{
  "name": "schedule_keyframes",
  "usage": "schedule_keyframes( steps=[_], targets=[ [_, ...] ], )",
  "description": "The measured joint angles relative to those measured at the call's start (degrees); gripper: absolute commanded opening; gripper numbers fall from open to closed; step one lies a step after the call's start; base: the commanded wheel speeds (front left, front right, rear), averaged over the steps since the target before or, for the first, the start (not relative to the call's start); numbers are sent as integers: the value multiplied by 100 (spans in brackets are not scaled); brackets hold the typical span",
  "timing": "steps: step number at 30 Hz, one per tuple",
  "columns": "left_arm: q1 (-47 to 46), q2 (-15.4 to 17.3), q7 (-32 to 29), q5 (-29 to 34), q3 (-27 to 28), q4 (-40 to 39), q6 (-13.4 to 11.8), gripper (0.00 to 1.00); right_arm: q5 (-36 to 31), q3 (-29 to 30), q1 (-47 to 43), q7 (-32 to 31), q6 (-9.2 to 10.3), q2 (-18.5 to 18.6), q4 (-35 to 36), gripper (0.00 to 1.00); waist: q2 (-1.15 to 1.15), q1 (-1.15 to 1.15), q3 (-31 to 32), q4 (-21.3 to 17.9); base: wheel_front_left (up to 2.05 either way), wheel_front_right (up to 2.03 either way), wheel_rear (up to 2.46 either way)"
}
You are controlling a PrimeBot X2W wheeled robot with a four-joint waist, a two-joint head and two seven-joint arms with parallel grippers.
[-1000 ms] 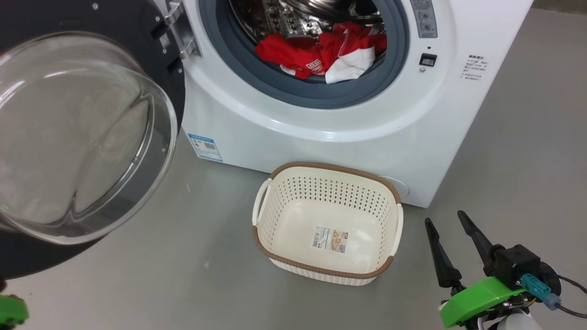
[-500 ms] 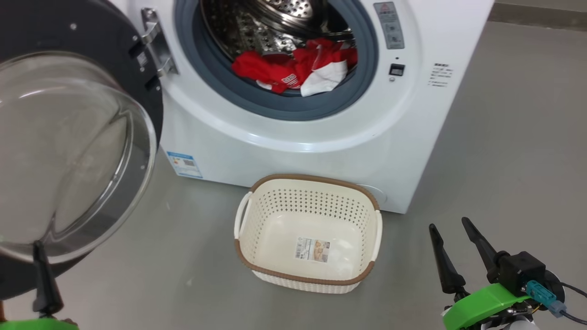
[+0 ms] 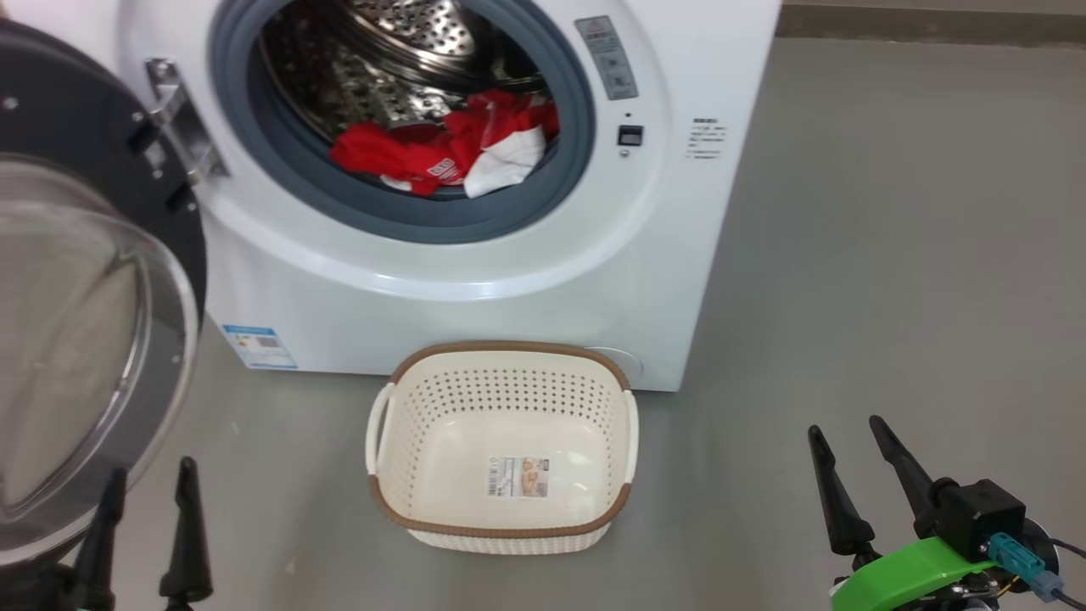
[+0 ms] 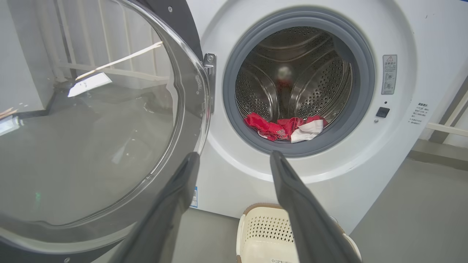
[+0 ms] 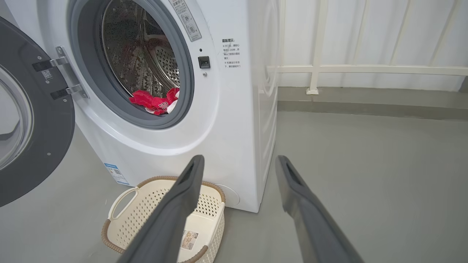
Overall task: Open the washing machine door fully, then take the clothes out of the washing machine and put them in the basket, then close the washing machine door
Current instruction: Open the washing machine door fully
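The washer (image 3: 509, 297) stands on a smooth grey floor (image 3: 891, 255), door (image 3: 85, 339) wide open on my left, with a white rail (image 5: 365, 69) along the wall (image 5: 365, 36) past it. The red clothes (image 3: 441, 157) lie in the drum (image 3: 382, 51), and the basket (image 3: 501, 348) sits on the floor right in front. My left tool (image 3: 151, 469) and right tool (image 3: 844, 426) are open.

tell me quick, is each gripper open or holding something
Left gripper: open, empty.
Right gripper: open, empty.

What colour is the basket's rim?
Brown, woven-look, on a cream perforated basket. It shows best in the head view.
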State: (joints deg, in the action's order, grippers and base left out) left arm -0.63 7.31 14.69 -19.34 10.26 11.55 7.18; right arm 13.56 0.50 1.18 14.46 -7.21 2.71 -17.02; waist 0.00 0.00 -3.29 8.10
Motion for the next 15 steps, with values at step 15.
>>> schedule_keyframes(
  steps=[15],
  targets=[
    [266, 99, 0, -85, -621, -413, 0, 100, 5, 229, -9, 0, 0, -12, 103, 100, 0, 0, -20, -620, 0, 0, 0]
  ],
)
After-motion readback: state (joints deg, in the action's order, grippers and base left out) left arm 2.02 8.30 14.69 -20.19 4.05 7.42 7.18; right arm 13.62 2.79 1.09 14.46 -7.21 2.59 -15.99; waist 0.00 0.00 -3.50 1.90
